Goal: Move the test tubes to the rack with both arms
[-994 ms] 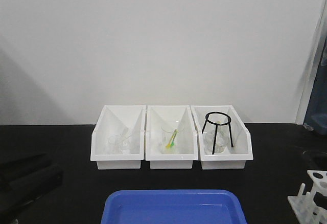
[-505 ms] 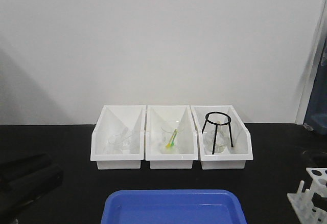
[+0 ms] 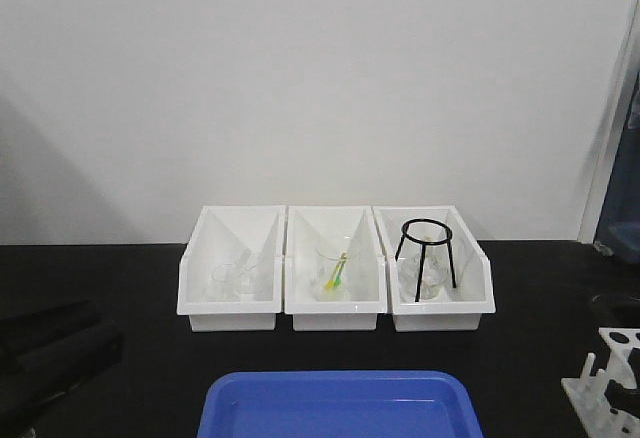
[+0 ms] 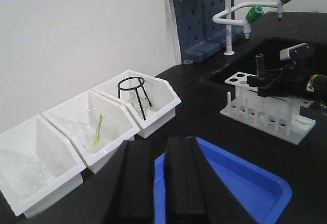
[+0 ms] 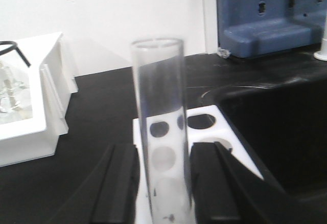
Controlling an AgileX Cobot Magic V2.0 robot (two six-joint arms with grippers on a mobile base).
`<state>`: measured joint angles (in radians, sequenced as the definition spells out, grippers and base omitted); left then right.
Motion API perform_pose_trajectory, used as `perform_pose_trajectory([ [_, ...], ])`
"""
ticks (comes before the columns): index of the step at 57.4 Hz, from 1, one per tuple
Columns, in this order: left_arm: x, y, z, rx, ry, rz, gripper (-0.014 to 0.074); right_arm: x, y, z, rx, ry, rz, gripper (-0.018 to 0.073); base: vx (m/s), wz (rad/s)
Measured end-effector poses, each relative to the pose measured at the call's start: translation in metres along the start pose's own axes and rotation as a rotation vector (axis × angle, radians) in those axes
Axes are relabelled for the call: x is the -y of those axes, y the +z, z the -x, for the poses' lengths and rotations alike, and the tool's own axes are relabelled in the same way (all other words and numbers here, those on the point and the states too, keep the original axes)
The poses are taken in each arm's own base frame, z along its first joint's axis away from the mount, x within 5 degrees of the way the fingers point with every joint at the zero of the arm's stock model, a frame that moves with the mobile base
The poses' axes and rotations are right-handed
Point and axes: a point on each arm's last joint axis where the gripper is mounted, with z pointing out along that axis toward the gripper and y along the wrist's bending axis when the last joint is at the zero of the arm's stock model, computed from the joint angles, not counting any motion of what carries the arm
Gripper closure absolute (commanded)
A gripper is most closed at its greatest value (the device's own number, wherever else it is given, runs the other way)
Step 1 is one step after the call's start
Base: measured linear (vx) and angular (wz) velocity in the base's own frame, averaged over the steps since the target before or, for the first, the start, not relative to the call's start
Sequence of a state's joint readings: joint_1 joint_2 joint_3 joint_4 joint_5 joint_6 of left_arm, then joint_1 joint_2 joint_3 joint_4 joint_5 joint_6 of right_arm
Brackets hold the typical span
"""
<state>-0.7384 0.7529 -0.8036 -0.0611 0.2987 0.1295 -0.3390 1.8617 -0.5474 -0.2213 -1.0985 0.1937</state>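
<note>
At the left edge of the black desk the left claw hovers low, its two black fingers nearly pressed together with nothing between them. Beyond it stand three white bins, with a blue tray nearer. At the right, the right claw pinches an upright test tube over the holes of the white rack, beside the sink.

Right gripper: fingers closed at 9 and 3 o'clock, clamping an upright test tube. Left gripper: black fingers nearly together, narrow gap, nothing held; extended toward 12 o'clock in its wrist view.
</note>
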Motion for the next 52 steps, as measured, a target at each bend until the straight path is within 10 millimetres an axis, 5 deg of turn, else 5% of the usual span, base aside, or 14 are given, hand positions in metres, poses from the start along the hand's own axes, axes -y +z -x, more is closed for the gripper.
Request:
perform_pose_trajectory([
  [22, 0.000, 0.000, 0.000, -0.002, 0.000, 0.000, 0.0381, -0.002, -0.002, 0.006, 0.023, -0.007, 0.012, 0.0150, 0.00, 0.00],
  [39, 0.000, 0.000, 0.000, -0.003, 0.000, 0.000, 0.0381, -0.007, -0.020, 0.062, 0.213, -0.021, -0.013, 0.0152, 0.00, 0.00],
  [52, 0.000, 0.000, -0.003, -0.028, 0.000, -0.004, 0.0381, -0.018, -0.052, 0.115, 0.332, -0.043, -0.001, 0.0178, 0.00, 0.00],
])
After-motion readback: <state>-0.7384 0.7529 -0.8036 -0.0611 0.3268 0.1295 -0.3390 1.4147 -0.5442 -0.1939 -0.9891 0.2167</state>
